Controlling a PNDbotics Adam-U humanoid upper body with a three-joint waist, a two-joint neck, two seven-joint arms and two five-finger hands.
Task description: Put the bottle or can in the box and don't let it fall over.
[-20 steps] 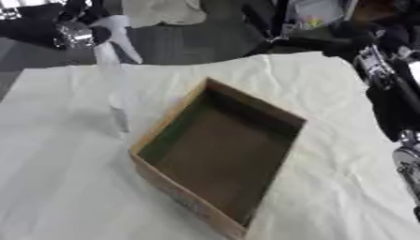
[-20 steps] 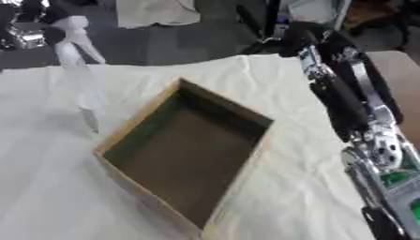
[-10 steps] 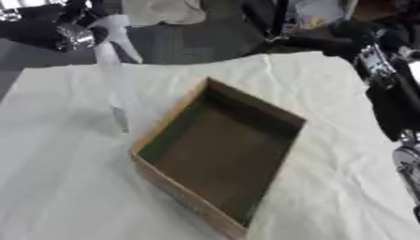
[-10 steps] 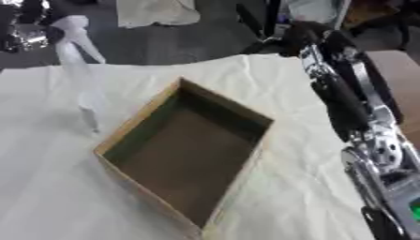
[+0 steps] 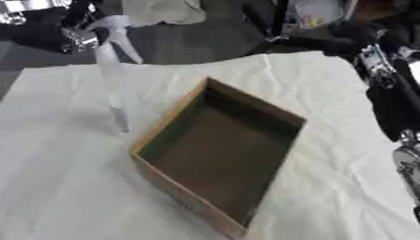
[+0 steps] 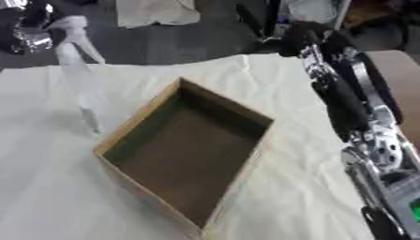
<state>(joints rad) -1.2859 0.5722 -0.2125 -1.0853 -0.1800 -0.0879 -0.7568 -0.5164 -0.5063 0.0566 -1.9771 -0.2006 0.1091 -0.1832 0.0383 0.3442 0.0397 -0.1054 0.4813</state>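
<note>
Taking the open brown cardboard box (image 5: 217, 154) as the landmark: to its left, just beside the left wall, stands a tall clear plastic spray bottle (image 5: 115, 89) with a pale trigger head. It is upright on the cream cloth-covered table (image 5: 57, 187), outside the box, with its base on the cloth. Compared with half a second and a full second ago, the bottle sits in the same spot and at the same upright attitude; nothing on the table has shifted. That suggests the lift has not begun, though the left hand is already closing at the bottle's neck, so the carrying is still to do.

The box itself is empty, with a dark floor and greenish inner left wall.

To the right of the box, the robot's right arm (image 6: 348, 108) runs down the view's right side, black with silver joints, well apart from the bottle. Its hand is wide open and still. The left hand shows at the top left of both views, by the bottle's head.
</note>
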